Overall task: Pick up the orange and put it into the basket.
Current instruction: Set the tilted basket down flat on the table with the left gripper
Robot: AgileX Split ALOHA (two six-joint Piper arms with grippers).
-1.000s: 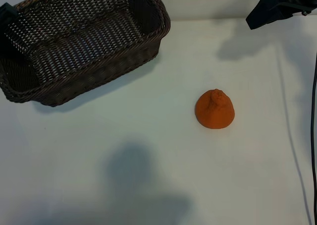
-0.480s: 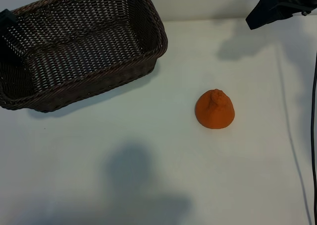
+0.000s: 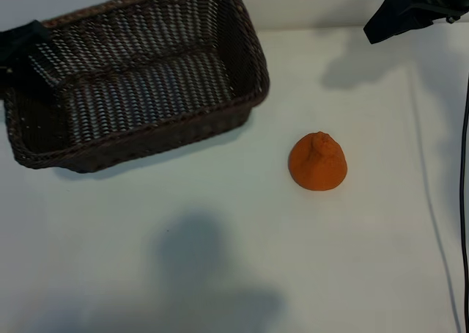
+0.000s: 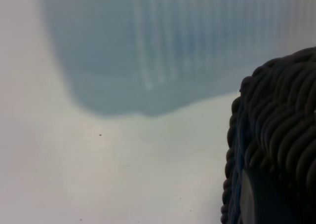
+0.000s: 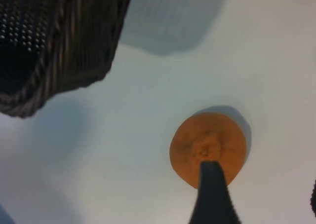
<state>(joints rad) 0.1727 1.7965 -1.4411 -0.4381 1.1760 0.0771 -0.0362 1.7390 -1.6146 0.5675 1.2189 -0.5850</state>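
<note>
Your orange [image 3: 317, 162] sits upright on the white desk [image 3: 220, 223], knob on top, well apart from the basket [image 3: 139, 76] at the far left. The left gripper [image 3: 18, 43] has its fingers closed on the basket's rim. The right gripper [image 5: 261, 204] hovers off to the side of the orange, fingers open, holding nothing.

Open table [image 3: 220, 223] all around orange [image 3: 317, 162]; basket [image 3: 249, 61] well apart.

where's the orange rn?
In the exterior view the orange sits on the white table, right of center, apart from the basket at upper left. The right wrist view shows it ahead of the right gripper.
</note>
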